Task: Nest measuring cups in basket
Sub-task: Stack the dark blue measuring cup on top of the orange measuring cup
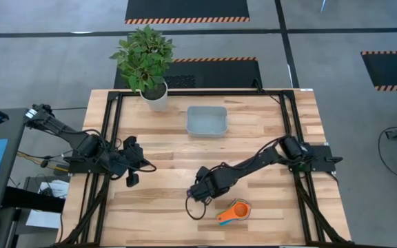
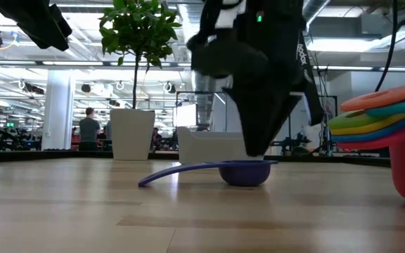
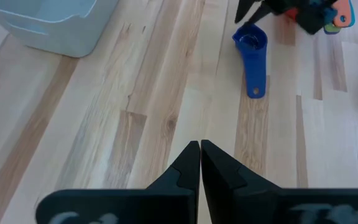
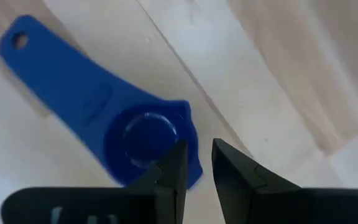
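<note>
The dark blue cup [image 4: 143,140] lies alone on the surface [image 1: 267,131], so the right hand [image 4: 196,163], part open and holding nothing, is poised at its rim. The basket [image 1: 207,120] waits well apart. The left hand [image 3: 200,163] is kept shut, empty.

the left gripper [image 3: 200,155] hangs over the bare wooden worktop [image 3: 135,112] with its two dark fingers pressed together. farther off a dark blue measuring cup [image 3: 252,53] lies on the boards, handle pointing back toward the gripper. the right gripper [image 3: 253,9] (only partly in view) is at the cup's bowl. a stack of coloured cups [image 3: 340,15] shows behind it. a corner of the pale basket [image 3: 48,25] sits well apart from the cup.
</note>
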`<control>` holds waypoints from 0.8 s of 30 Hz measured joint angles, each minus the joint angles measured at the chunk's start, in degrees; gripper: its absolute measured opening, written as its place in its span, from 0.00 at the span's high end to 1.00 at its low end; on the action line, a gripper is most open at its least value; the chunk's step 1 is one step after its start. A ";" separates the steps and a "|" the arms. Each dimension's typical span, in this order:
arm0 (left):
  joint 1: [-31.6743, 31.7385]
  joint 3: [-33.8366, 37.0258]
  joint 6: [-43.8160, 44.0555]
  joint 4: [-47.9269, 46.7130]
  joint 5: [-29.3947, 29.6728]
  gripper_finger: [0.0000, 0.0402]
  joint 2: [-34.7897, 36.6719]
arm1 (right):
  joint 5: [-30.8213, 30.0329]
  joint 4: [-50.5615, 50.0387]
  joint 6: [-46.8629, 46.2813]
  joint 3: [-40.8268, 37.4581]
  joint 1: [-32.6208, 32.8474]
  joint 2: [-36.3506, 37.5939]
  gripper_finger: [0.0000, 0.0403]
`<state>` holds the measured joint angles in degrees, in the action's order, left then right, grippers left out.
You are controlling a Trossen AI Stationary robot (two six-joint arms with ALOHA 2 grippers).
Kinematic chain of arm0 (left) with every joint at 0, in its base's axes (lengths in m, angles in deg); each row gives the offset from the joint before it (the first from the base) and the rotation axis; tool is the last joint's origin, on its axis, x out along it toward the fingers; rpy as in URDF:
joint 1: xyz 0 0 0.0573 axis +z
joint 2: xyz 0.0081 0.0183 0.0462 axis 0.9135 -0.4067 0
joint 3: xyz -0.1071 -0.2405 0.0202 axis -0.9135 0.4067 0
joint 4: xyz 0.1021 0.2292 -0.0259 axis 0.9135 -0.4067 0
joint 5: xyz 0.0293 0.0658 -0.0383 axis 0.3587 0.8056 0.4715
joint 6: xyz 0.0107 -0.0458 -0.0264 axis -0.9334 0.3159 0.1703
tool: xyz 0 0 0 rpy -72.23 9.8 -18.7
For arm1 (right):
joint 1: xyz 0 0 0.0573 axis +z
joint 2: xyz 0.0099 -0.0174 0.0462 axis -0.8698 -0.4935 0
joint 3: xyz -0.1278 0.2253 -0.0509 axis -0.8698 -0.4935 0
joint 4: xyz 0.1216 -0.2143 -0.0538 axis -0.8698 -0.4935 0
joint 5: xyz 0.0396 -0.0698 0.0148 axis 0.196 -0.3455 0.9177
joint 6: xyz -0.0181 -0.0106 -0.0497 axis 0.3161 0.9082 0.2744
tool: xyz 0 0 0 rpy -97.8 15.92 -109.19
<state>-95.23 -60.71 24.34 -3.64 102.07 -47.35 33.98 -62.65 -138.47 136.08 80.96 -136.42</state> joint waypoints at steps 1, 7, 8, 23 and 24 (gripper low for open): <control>0.01 0.00 0.00 -0.01 0.00 1.00 0.00 | 0.17 0.53 -0.06 0.25 0.02 0.00 0.76; -0.01 0.00 -0.03 -0.09 0.02 1.00 0.00 | 0.77 0.89 -0.15 0.10 0.02 -0.46 0.76; 0.01 0.00 -0.04 -0.09 0.02 1.00 -0.02 | 0.53 1.09 -0.17 0.18 -0.04 -0.42 0.76; 0.01 0.00 -0.22 -0.13 -0.38 1.00 0.00 | 6.21 3.18 -1.91 0.16 -0.81 -2.43 0.76; 0.01 0.00 -0.42 -0.15 -0.56 1.00 0.00 | 6.25 3.53 -2.35 0.16 -0.94 -2.43 0.76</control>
<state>-95.21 -60.71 23.92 -3.79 101.51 -47.35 40.23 -59.12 -140.82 136.24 80.02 -138.85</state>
